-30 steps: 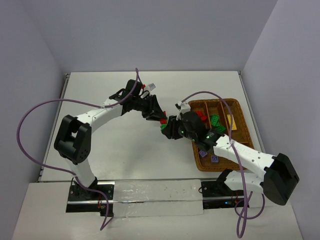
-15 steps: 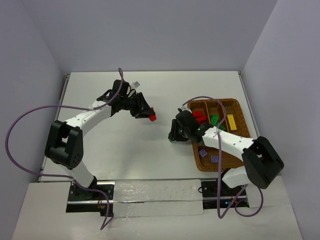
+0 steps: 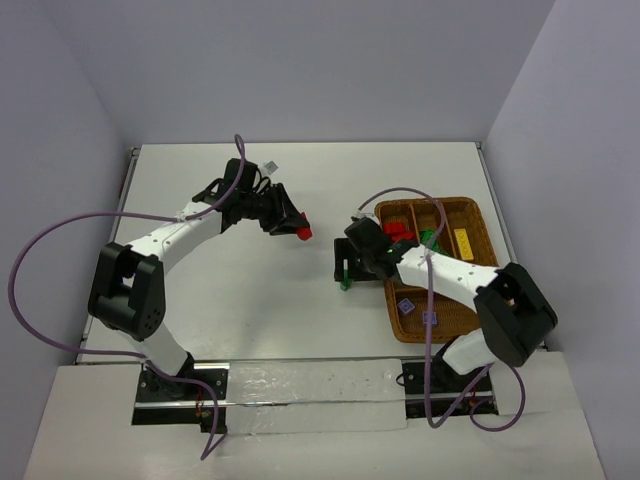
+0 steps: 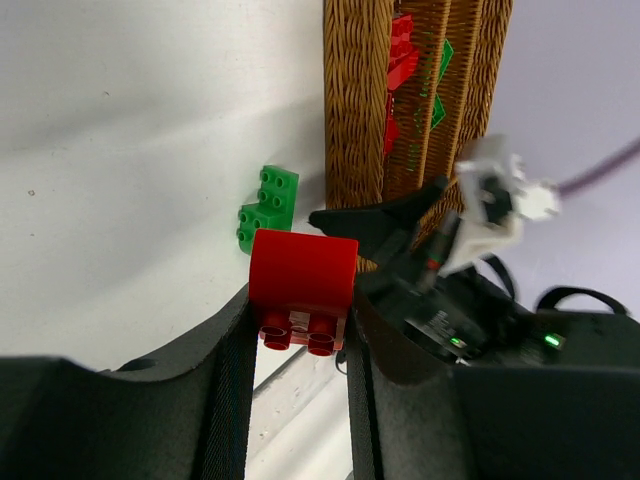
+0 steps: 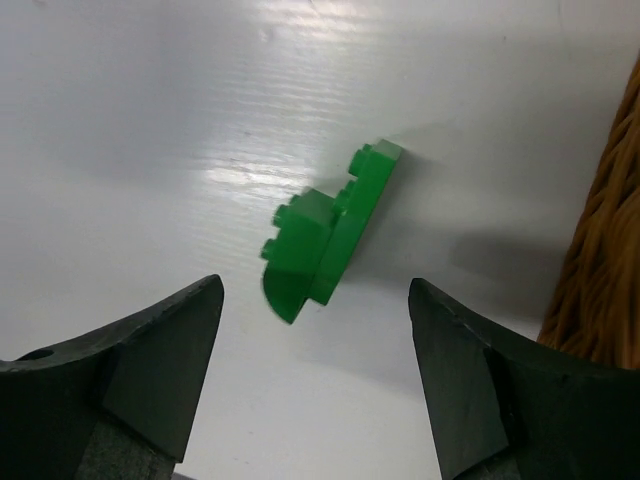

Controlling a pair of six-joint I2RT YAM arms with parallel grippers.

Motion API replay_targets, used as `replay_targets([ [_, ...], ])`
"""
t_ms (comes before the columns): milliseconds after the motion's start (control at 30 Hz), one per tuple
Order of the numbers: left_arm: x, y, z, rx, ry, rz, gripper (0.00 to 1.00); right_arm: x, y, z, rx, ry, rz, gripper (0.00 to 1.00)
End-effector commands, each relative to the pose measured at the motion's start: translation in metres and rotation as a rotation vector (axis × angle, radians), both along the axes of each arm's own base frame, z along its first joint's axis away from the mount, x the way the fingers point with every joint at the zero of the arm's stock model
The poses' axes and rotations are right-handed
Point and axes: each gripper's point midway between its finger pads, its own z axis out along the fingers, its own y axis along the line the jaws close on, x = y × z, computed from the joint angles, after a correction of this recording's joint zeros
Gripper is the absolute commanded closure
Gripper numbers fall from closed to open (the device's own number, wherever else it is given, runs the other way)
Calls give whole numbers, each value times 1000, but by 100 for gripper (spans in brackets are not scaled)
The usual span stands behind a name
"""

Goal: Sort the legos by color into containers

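Observation:
My left gripper [image 3: 296, 227] hangs over the middle of the table, shut on a red lego [image 3: 304, 234]. The left wrist view shows that red lego [image 4: 303, 275] clamped between the two fingers, studs toward the camera. My right gripper [image 3: 345, 262] stands open just left of the wicker tray [image 3: 484, 262], with a green lego [image 3: 346, 283] lying loose on the table under it. In the right wrist view the green lego [image 5: 325, 245] lies just beyond the wide-apart fingertips of my right gripper [image 5: 315, 292], touching neither. It is a small stack of green pieces.
The tray's compartments hold red legos [image 3: 400, 231], green legos [image 3: 430, 240], a yellow lego [image 3: 461, 243] and purple ones [image 3: 407, 307]. The tray's woven wall [image 5: 610, 260] is close on the right of the green lego. Purple cables arch above both arms.
A second ago both grippers met at the red and green stack. The left drew back with the red lego; the right has now opened and the green lego lies on the table.

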Motion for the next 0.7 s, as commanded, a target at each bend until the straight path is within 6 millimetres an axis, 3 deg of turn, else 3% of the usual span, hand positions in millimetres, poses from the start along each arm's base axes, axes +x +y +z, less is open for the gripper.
replay_targets([
  [0,10,-5,16,-15,-32,20,100,26,25,90,153,-278,89,20],
  [100,10,-6,14,-2,-21,28,100,27,47,126,282,-387,174,21],
  [167,10,-6,16,-1,-16,34,100,29,60,138,341,-420,209,21],
  [400,10,-5,20,7,1,51,100,41,101,154,426,-488,248,20],
  [667,6,-4,21,1,5,47,100,69,112,170,449,-579,136,28],
])
